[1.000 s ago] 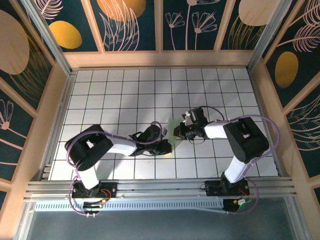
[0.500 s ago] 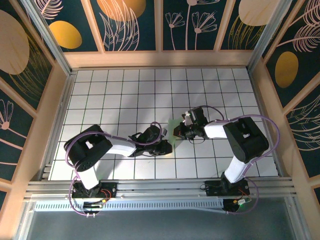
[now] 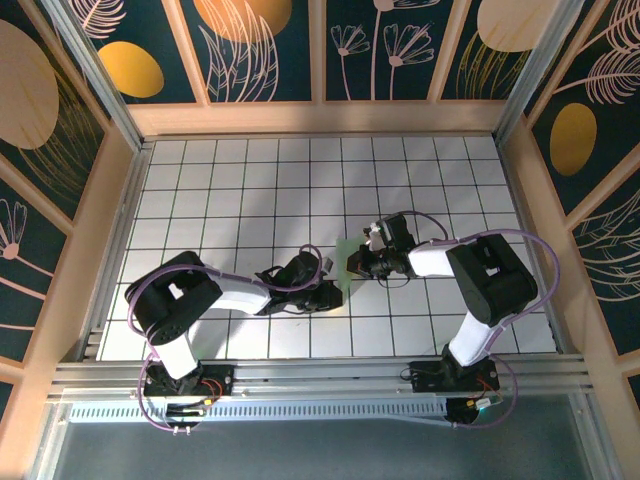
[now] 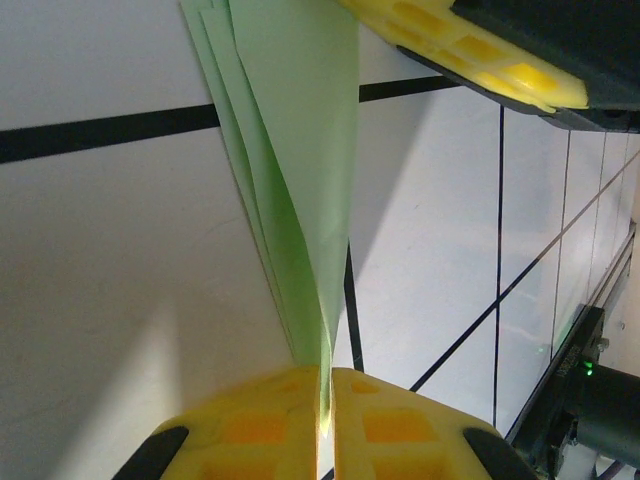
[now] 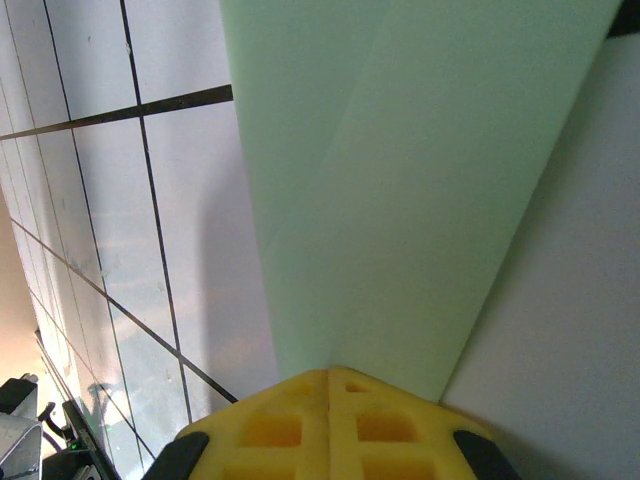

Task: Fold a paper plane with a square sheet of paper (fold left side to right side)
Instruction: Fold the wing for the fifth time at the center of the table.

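Top external view. Both arms reach in toward the middle of the tiled counter. The left claw and the right claw nearly meet, with a narrow slip of green paper between them. It is too small here to read the folds.

Left wrist view. The left claw has its yellow pads slightly apart, and the green paper runs straight into the gap between them, so it is not yet pinched at this end. The paper shows several layers fanning apart along one edge and looks lifted off the counter, going by the shadow beneath it. At the top right, the right claw meets the paper's far end.

Right wrist view. The right claw is shut, pads together, and the green paper goes in under its tips, pressed down there. A crease line runs up the paper. The counter lies pale beyond.

Judgement. The paper is already layered, so this looks like a later fold in hand, with the piece pinned down by the right claw and its tip between the left claw's open pads. The next move seems to call for carrying the left side across onto the right with the edges matched. Then it needs lowering flat and a press along the new crease. The left claw will have to close on the tip first.
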Motion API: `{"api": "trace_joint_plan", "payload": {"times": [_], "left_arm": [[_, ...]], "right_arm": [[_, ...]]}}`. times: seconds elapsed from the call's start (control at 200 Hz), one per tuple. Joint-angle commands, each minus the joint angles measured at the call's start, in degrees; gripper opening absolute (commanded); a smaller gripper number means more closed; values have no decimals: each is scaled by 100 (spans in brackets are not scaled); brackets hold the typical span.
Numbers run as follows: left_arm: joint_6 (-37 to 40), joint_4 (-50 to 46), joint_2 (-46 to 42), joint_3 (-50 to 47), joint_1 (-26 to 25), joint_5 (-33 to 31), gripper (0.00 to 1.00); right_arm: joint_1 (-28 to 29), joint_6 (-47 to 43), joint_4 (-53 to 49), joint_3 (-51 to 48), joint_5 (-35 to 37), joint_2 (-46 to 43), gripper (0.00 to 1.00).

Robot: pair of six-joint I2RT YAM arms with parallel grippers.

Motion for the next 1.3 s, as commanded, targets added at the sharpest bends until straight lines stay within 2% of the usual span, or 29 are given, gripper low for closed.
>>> {"api": "trace_joint_plan", "payload": {"times": [0.0,0.155,0.435,0.535,0.816,1.296], "left_arm": [[-35,-40,-79,-11,-38,-23,11],[-40,-43,-163,-43,-35,-26,13],[45,-562,-815,-31,-26,-416,28],[46,-553,-940,-32,-2,-420,29],[-125,388,-342,118,9,348,10],[-324,1011,380,8,4,484,6]], "right_arm": [[24,-119,-807,-163,821,448,0],[26,-125,-804,-174,827,459,0],[25,-121,-829,-190,838,424,0],[31,-128,-829,-194,847,413,0],[28,-125,-841,-174,856,399,0],[41,-139,-846,-174,864,428,0]]}}
